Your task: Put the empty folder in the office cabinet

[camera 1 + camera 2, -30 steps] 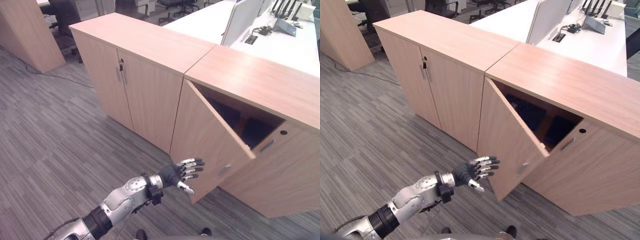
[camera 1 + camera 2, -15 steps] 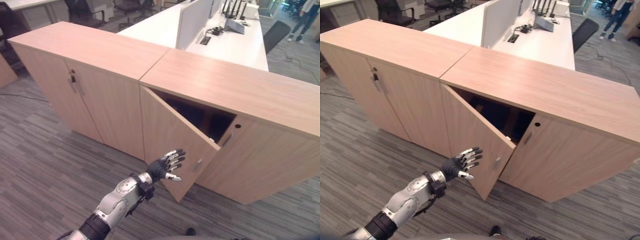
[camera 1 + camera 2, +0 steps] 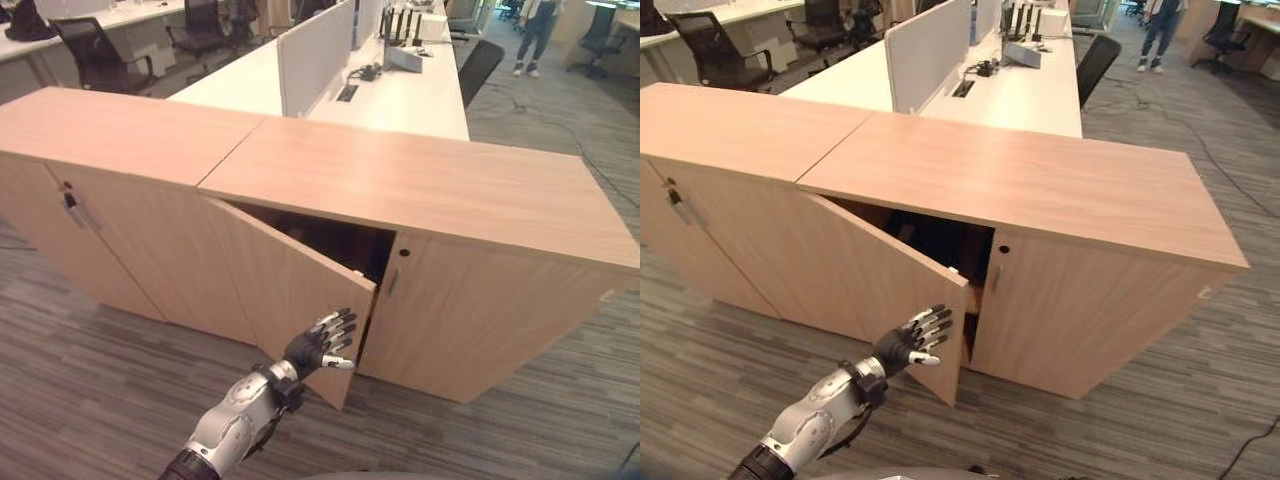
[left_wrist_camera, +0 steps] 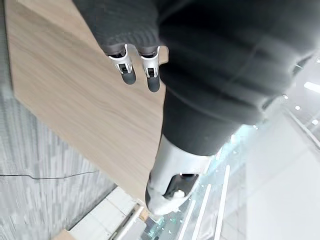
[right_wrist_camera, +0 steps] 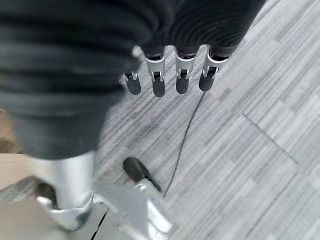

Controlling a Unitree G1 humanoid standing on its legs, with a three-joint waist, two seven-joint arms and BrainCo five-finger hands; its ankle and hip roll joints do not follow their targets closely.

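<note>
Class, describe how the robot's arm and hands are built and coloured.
The left hand has silver fingers with dark tips, a dark ribbed cover over its back and wrist, and a silver-grey forearm with black joint sections. The right hand shows matching fingers under the same ribbed cover.

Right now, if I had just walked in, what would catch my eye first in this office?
Probably the left robot hand, fingers spread, held against the outer face of a half-open cabinet door, low in the middle of the scene. That door belongs to a long wooden cabinet whose inside looks dark. Behind it runs a white desk with a divider screen.
</note>
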